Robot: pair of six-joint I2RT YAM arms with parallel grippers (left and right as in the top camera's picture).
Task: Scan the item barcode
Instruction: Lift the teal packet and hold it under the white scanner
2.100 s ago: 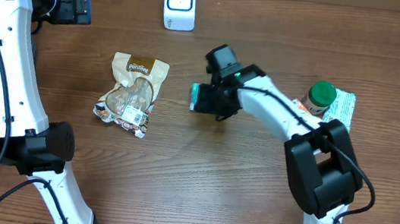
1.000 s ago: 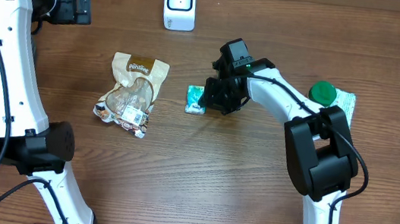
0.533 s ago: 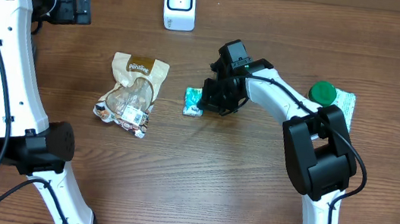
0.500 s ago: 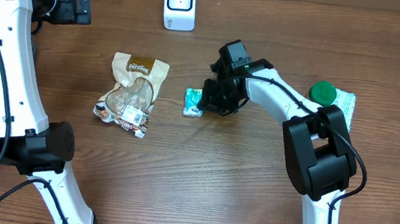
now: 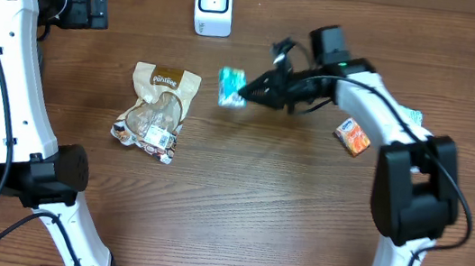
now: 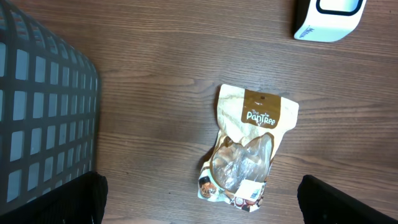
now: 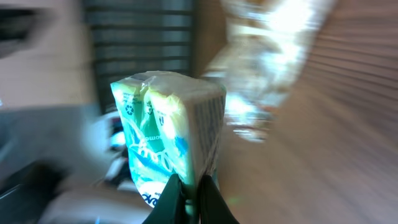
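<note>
The wooden table (image 5: 235, 224) is flanked at its left edge by a grey mesh basket (image 6: 37, 106). A tan snack pouch (image 5: 157, 109) is laid flat left of the table's middle, and a white scanner (image 5: 212, 5) is stood near the far edge. The teal packet (image 5: 230, 89) is held up to the right of the pouch, pinched at one end by the right claw (image 5: 245, 87). The left claw (image 5: 85, 3) is spread wide near the far left corner. A small orange item (image 5: 352, 136) is seen toward the right edge.
</note>
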